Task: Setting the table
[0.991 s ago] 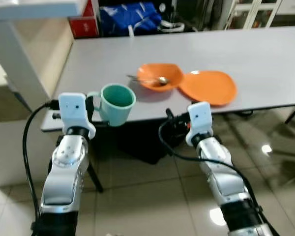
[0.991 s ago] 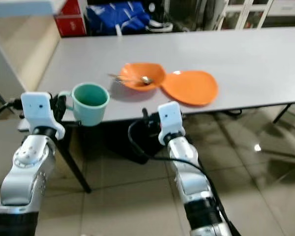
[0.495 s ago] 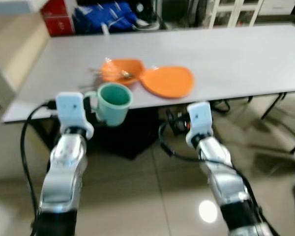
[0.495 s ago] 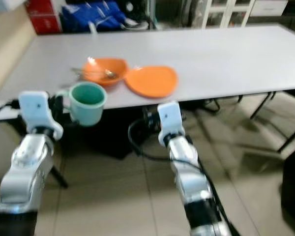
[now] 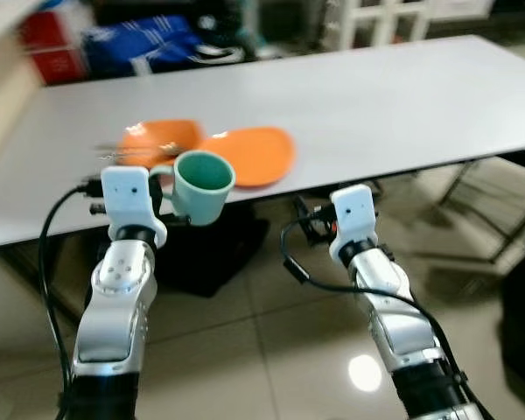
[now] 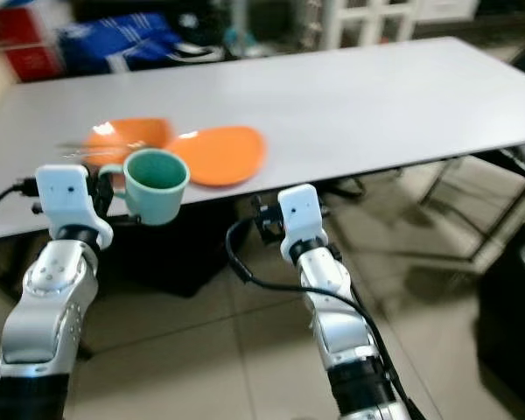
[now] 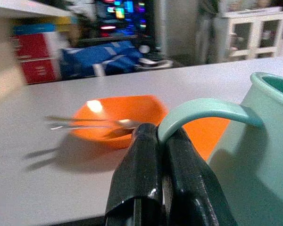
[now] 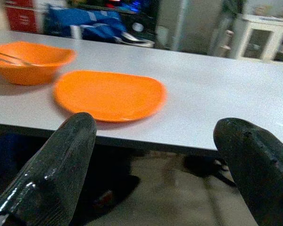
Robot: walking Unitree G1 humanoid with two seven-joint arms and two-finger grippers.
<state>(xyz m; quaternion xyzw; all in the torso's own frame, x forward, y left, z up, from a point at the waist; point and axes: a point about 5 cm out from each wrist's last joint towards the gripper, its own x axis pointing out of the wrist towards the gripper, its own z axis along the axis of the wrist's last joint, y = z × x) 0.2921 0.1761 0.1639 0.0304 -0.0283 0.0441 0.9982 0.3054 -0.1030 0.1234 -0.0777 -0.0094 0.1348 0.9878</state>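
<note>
- Silver arms reach forward at the near tabletop (image 5: 402,96) edge: left gripper (image 5: 162,203) holds one teal mug (image 5: 202,186).
- Left wrist: fingers (image 7: 146,174) pinch the mug's handle (image 7: 203,110); one orange bowl (image 7: 118,117) beyond.
- Right wrist: right gripper (image 8: 155,155) spread wide, empty, facing one orange plate (image 8: 108,94).

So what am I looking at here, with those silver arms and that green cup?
A humanoid robot is setting a table. Two pictures come from its head, looking down at its arms; two come from cameras on its wrists. The left gripper pinches the handle of a green mug, jaws shut on it. The right gripper hangs open and holds nothing, in front of the table edge. On the table lie an orange plate and an orange bowl with a spoon in it.
</note>
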